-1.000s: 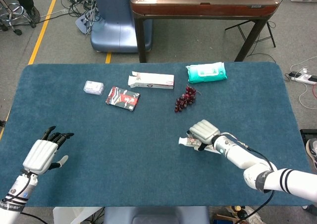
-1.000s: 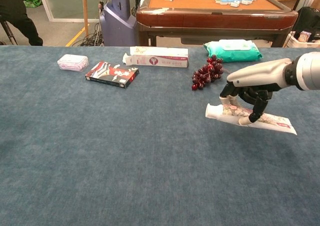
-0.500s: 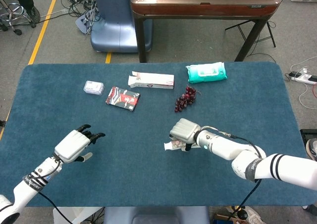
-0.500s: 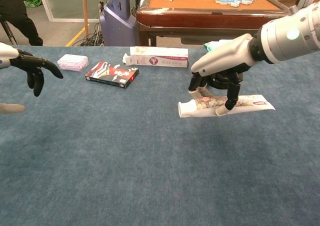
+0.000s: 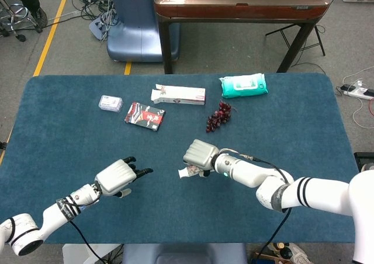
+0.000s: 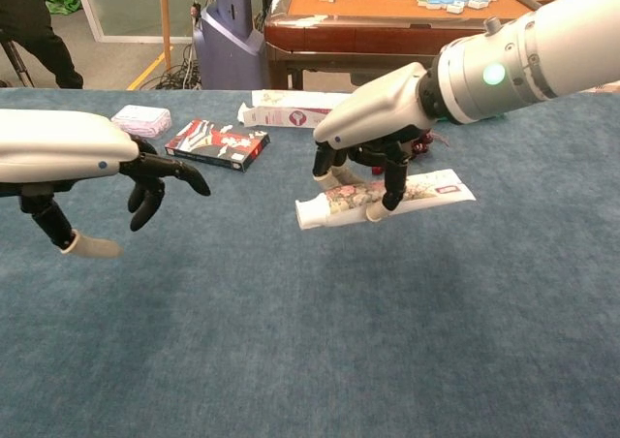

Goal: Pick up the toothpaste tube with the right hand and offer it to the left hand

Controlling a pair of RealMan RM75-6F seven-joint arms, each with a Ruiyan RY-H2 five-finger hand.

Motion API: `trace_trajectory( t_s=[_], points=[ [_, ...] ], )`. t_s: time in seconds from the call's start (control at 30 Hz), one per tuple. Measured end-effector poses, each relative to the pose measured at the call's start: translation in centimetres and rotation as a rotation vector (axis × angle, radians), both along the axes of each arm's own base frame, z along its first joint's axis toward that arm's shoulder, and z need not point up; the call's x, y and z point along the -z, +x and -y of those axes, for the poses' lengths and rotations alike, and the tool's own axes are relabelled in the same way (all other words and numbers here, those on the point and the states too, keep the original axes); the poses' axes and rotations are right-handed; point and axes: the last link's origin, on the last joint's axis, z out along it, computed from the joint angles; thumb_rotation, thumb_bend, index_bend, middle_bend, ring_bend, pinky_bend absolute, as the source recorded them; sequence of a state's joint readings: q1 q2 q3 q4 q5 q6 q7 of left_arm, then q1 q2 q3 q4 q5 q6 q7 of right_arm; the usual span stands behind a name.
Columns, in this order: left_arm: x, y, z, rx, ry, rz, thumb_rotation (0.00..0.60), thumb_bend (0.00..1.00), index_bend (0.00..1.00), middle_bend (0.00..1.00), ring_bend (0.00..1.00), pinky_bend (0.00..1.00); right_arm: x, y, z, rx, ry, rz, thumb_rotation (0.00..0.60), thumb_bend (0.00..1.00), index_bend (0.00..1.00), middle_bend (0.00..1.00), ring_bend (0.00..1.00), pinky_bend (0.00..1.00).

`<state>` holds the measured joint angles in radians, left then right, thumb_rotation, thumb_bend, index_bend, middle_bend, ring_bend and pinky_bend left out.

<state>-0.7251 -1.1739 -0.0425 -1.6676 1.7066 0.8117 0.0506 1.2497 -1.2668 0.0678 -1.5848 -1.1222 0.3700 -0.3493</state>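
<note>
- Toothpaste tube (image 6: pixel 383 197) is held above the blue table (image 5: pixel 70 112), gripped from above by the right hand (image 6: pixel 373 142); fingers curl down around its middle.
- Long axis runs roughly level, side to side. Cap end (image 6: pixel 304 213) points toward the left hand, flat crimped end trails back toward the right arm.
- Left hand (image 6: pixel 92 167) holds nothing; fingers apart and drooping, thumb hanging below. It sits just off the tube's cap end with a clear gap between; not touching.
- In the head view the left hand (image 5: pixel 117 176) and right hand (image 5: pixel 200 154) face each other at about the same nearness to the front table edge, tube cap (image 5: pixel 184 172) poking into the gap.
- Judgement: pickup done; handover turns on closing that gap along the tube's own axis, cap end first. Left fingers would need to wrap the free cap end.
- Beyond the tube, well apart: grapes (image 5: pixel 218 115), white carton (image 5: pixel 179 94), green wipes pack (image 5: pixel 243 85), dark packet (image 5: pixel 144 116), small clear box (image 5: pixel 110 103).
- Containers: small clear box shut; contents cannot be told.
</note>
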Motion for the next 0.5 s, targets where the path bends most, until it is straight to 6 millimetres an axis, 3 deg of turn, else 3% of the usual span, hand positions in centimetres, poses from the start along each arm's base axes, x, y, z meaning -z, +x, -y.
trace_trajectory(
  t_s=[0.5],
  points=[
    [1.3, 3.1, -1.0, 0.015, -0.044, -0.055, 0.600, 0.25, 0.13, 0.61, 0.52, 0.18, 2.3, 1.7, 0.4, -0.016, 0.009, -0.011, 0.600, 1.00, 0.81, 0.76, 0.74, 0.65]
  ],
)
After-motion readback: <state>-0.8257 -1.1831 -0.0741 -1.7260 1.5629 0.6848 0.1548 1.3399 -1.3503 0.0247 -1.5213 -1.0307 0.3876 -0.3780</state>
